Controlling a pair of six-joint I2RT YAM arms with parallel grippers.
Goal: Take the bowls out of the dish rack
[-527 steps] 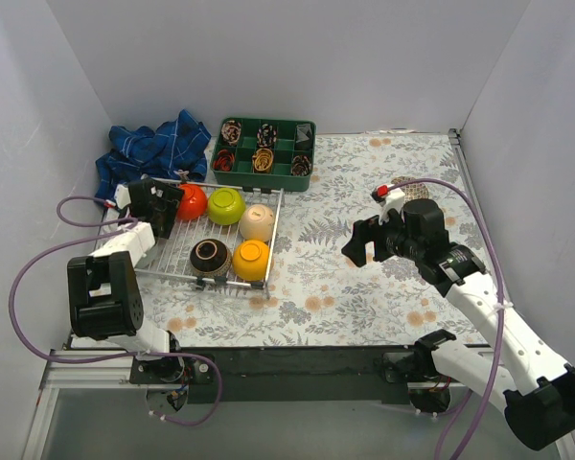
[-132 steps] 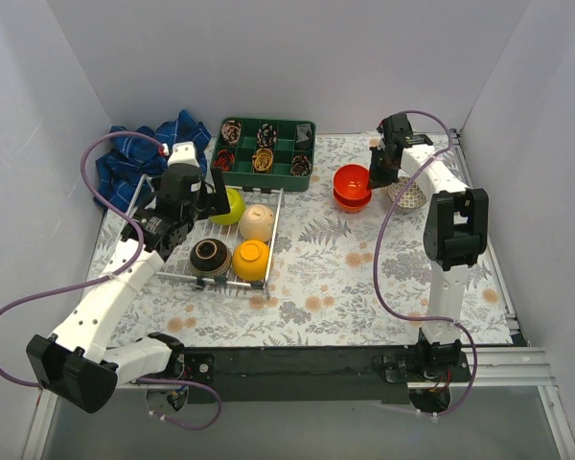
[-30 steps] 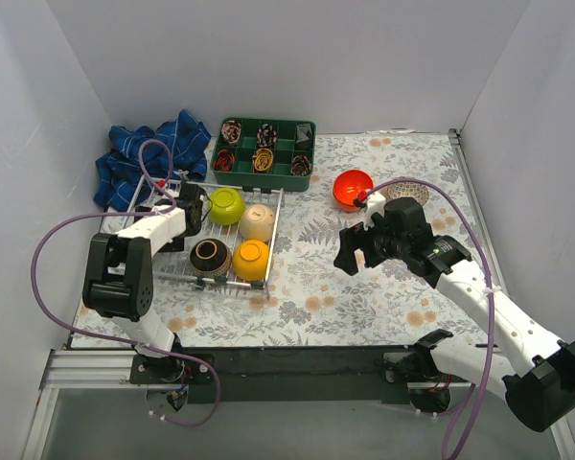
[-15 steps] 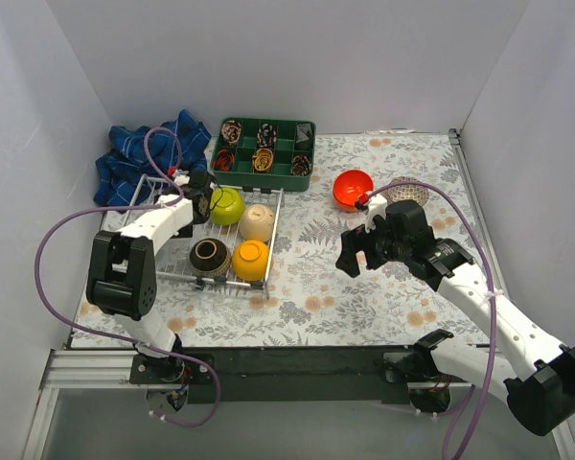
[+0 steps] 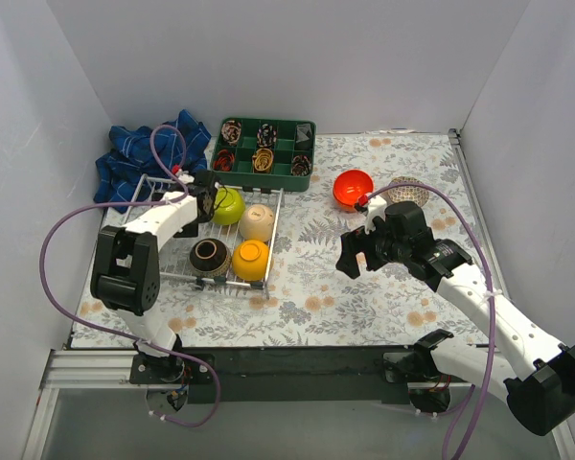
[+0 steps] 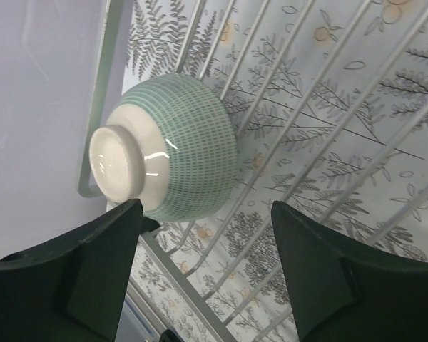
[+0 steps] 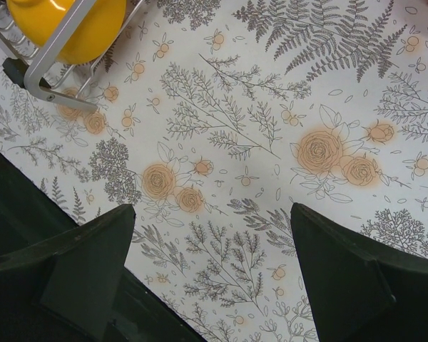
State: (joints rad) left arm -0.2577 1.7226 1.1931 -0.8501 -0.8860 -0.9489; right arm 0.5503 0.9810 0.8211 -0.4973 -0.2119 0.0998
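Observation:
The white wire dish rack (image 5: 177, 251) holds a lime green bowl (image 5: 228, 204), a beige bowl (image 5: 257, 222), a dark brown bowl (image 5: 210, 256) and a yellow-orange bowl (image 5: 251, 259). My left gripper (image 5: 203, 196) hangs over the rack's back part, just left of the green bowl. In the left wrist view a pale teal-white bowl (image 6: 164, 167) lies foot-up at a corner of the rack (image 6: 321, 164), just beyond my left gripper (image 6: 207, 235), which is open with only wires between its fingers. A red bowl (image 5: 353, 188) sits on the table. My right gripper (image 5: 350, 257) is open over the table.
A green compartment tray (image 5: 264, 153) stands behind the rack, with a crumpled blue cloth (image 5: 144, 158) to its left. A patterned bowl (image 5: 410, 192) sits behind my right arm. The right wrist view shows the yellow-orange bowl (image 7: 71, 25) and the rack corner (image 7: 50, 60).
My left gripper has mainly turned above the rack's back part, ending next to the green bowl. The right arm has barely shifted.

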